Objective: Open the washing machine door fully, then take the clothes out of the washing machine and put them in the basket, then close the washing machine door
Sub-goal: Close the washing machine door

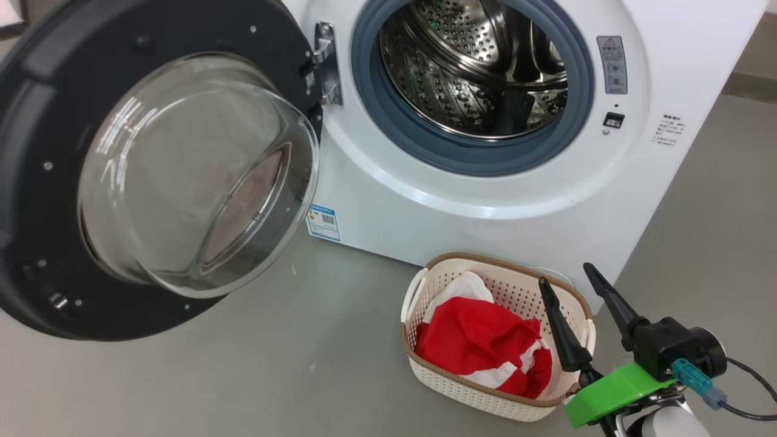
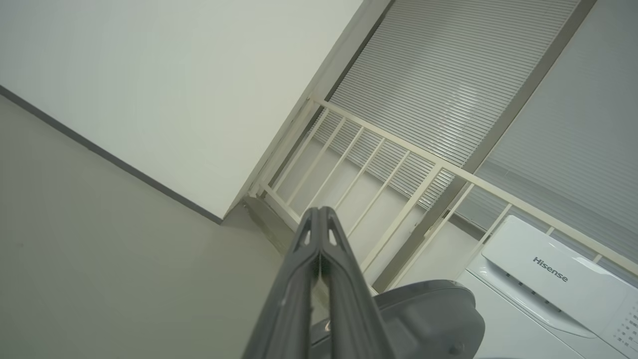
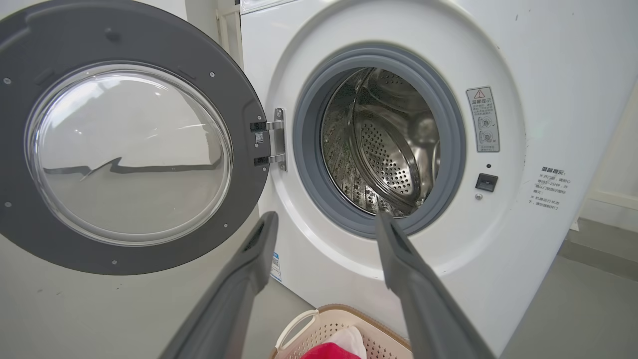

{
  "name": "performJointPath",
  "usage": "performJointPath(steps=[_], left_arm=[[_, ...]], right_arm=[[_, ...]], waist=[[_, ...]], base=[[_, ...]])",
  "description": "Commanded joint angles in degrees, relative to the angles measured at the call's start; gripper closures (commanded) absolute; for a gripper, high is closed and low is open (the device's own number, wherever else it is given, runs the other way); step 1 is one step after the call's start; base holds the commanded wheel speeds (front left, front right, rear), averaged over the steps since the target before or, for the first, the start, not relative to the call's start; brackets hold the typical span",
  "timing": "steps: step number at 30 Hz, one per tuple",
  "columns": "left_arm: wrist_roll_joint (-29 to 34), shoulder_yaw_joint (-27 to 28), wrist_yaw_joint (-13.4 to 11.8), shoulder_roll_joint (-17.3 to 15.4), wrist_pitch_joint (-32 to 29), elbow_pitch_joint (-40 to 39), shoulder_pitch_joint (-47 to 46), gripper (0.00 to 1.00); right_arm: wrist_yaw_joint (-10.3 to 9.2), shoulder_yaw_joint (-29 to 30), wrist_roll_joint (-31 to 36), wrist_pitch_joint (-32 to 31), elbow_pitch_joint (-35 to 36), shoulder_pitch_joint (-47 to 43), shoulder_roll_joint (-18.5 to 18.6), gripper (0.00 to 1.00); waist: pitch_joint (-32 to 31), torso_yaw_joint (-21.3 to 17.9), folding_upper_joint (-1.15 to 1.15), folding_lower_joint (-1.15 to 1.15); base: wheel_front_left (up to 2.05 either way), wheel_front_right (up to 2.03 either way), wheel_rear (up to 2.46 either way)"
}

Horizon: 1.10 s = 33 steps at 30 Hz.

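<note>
Dark right jaws wide, empty

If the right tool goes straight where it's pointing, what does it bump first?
Probably the front of the big white boxy washing machine, by the lower edge of its grey rubber ring. The open right tool aims there, but depth is unclear.
</note>
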<state>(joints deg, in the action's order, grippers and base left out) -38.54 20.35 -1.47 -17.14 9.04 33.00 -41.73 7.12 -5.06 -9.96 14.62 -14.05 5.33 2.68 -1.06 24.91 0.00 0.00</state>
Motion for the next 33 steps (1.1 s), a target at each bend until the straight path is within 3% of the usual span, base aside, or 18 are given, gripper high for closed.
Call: performJointPath(steps=[1, 6, 16, 33], left_arm=[[-2.2, 2.4, 0.6, -3.5, -1.9, 2.0, -3.7, 1.00], [-6.6, 5.1, -0.8, -5.6, -6.8, 12.5, -10.1, 1.00], [-12.8, 8.3, -1.3, -9.1, -18.5, 25.8, -14.8, 1.00], [-14.6, 7.3, 2.6, -11.7, -28.6, 31.1, -13.8, 1.00]], right_arm=[[0.36, -1.1, 0.9, 0.1, 1.4, 2.6, 0.2, 0.00], [0.36, -1.3, 1.7, -0.7, 1.9, 2.9, 0.3, 0.00], [0.36, -2.5, 1.8, -1.9, 3.0, 3.3, 0.7, 0.00], [0.36, -3.0, 1.6, -2.9, 4.6, 2.1, 1.9, 0.00]], waist=[[0.4, -0.4, 0.00, 0.00], [1.1, -1.0, 0.00, 0.00], [1.2, -3.6, 0.00, 0.00], [2.2, -6.1, 0.00, 0.00]], base=[[0.00, 0.00, 0.00], [0.00, 0.00, 0.00], [0.00, 0.00, 0.00], [0.00, 0.00, 0.00]])
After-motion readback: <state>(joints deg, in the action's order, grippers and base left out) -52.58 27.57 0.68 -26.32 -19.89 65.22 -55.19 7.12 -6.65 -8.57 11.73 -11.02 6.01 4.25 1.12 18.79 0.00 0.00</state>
